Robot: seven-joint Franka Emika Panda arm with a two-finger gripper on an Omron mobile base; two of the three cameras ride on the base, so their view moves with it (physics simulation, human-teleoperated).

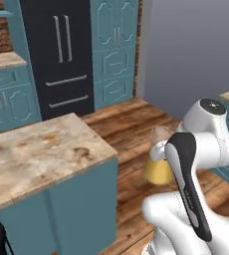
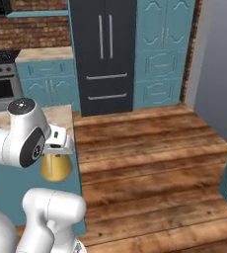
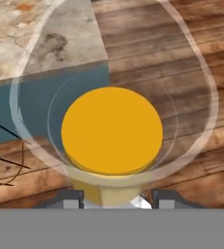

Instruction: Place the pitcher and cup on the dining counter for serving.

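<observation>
The pincer (image 3: 118, 198) grips the pitcher (image 1: 159, 162), half closed around it, holding it in the air above the wooden floor (image 2: 150, 163), just off the corner of the beige marbled tabletop (image 1: 37, 154). Teal cabinets (image 2: 157, 54) flank a black refrigerator (image 2: 104, 54).

Pitcher (image 3: 112, 131) seen from above, clear glass wall ringing yellow-orange liquid. End effector (image 3: 118, 199) fingertips flank its neck at bottom edge, gripping it. Through glass: beige marbled counter (image 3: 16, 44) corner, teal base, wooden floor (image 3: 182, 39).
</observation>
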